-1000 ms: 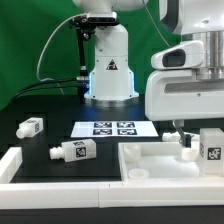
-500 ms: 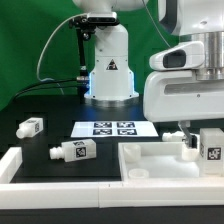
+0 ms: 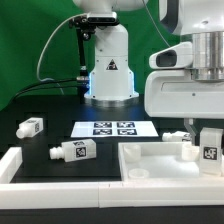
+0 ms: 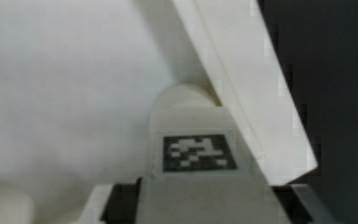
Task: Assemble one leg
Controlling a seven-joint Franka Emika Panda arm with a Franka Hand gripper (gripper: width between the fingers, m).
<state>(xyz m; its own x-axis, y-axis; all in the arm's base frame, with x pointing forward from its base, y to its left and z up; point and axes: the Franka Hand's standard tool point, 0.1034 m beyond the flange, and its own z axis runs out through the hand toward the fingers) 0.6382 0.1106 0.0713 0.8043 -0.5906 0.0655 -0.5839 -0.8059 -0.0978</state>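
Arm low; hand [image 3: 203, 150] points down, closed.

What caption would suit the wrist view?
Gripper holding a tagged white leg against the raised rim of the white tabletop.

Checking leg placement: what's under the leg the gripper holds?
The gripper holds a leg over the white tabletop. Its lower end and any contact are hidden.

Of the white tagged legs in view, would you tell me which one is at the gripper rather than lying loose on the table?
It is the leg at the exterior view's right, upright over the tabletop between the gripper's fingers. The other three legs lie on their sides on the dark table.
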